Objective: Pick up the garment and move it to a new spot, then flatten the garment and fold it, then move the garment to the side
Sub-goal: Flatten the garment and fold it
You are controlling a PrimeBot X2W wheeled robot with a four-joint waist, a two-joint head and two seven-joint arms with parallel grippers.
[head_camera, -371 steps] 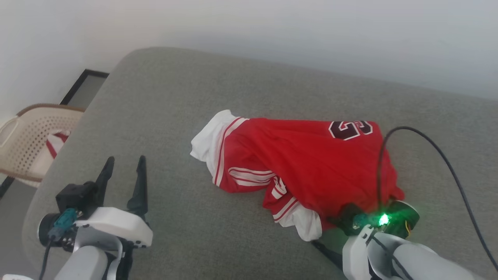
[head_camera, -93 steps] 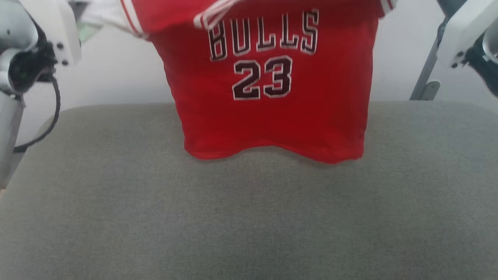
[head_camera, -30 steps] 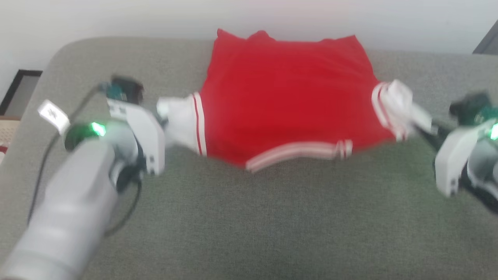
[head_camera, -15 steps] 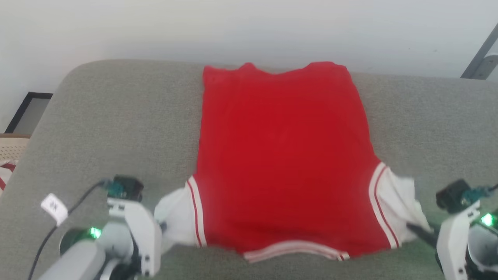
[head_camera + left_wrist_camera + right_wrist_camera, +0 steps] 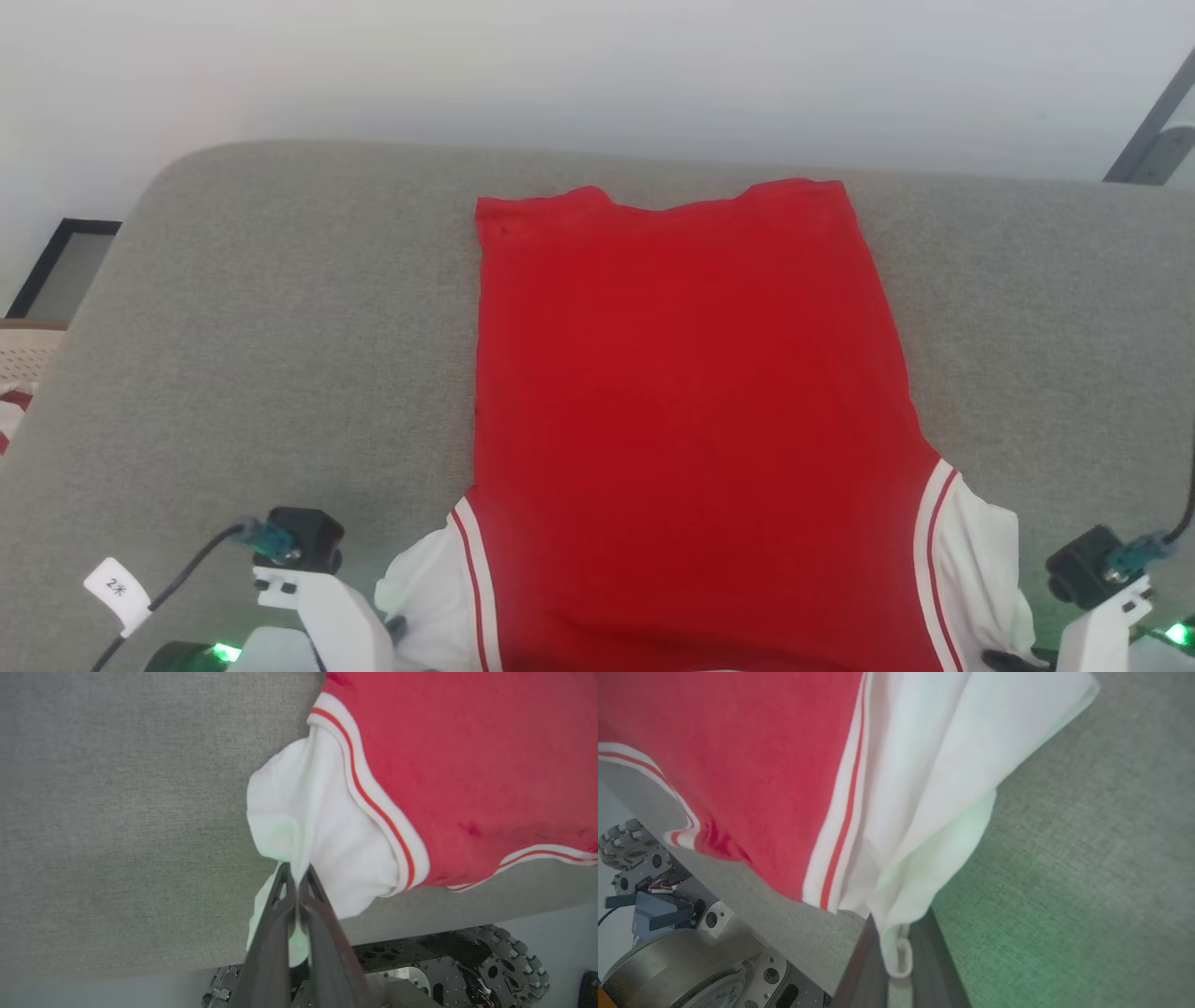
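The garment [image 5: 691, 401] is a red jersey lying spread on the grey cushion [image 5: 261, 355], plain red side up, hem at the far end and white sleeves toward me. No number shows. My left gripper [image 5: 295, 879] is shut on the left white sleeve [image 5: 327, 826] at the cushion's near edge, and it sits at the lower left of the head view [image 5: 397, 627]. My right gripper [image 5: 896, 938] is shut on a fold of the right white sleeve [image 5: 934, 765], at the head view's lower right [image 5: 1004, 659].
A pale wall runs behind the cushion. A beige basket [image 5: 23, 350] and a dark frame [image 5: 56, 266] stand off the left side. A grey metal bar [image 5: 1153, 131] leans at the upper right. My wheeled base [image 5: 467, 966] lies below the near edge.
Both grippers have drawn the jersey toward me by its sleeves, and it now lies stretched flat. Earlier it was crumpled, then held up by both grippers. The camera has also shifted.
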